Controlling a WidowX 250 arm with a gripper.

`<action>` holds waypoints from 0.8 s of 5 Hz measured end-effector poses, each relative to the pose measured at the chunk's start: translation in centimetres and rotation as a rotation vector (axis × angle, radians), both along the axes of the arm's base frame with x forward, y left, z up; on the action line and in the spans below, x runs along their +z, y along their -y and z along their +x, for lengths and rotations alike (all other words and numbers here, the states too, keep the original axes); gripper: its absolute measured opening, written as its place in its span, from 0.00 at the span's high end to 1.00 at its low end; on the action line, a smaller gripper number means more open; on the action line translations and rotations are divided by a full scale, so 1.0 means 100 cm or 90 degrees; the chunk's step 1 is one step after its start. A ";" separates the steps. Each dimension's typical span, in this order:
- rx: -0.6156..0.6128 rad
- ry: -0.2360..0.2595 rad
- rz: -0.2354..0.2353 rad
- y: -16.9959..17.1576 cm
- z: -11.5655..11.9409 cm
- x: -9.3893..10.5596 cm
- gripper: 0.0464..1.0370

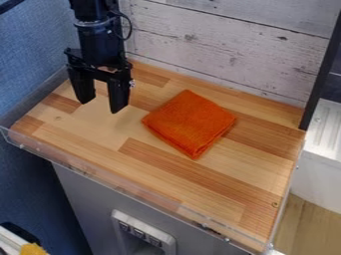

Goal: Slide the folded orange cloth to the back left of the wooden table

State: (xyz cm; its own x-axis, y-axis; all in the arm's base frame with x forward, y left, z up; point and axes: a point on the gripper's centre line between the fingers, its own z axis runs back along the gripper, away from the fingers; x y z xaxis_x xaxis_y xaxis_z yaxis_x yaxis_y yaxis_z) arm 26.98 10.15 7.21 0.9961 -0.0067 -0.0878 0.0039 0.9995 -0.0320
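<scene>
Nearest the viewer, a transparent rail (86,171) is edging the front of the worktop (153,179), with a gray cabinet front (86,199) standing below it. A pale fitting with a row of dark switches (138,235) is projecting from this cabinet front, and a bit of yellow material (32,249) is showing in the lower left corner. On the wood-block surface, a folded orange cloth (188,123) is lying flat somewhat beyond the middle, its corners pointing roughly toward the front, back and two sides. Its layered edges are showing along the side nearer the viewer. To the left of the cloth and well apart from it, the black gripper (101,103) is hanging downward over the worktop's rear left part. Its jaws are standing wide, with nothing held between them. Behind, a whitewashed plank wall (220,45) is rising along the rear edge, while a blue surface (37,55) is bounding the scene at left and a black upright strip (321,69) is standing at the right rear corner.
</scene>
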 end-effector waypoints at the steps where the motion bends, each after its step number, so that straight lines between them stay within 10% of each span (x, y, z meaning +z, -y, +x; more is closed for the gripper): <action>1: 0.042 0.002 0.003 0.009 0.004 0.000 0.04; 4: 0.239 0.049 0.043 0.059 0.048 0.003 0.04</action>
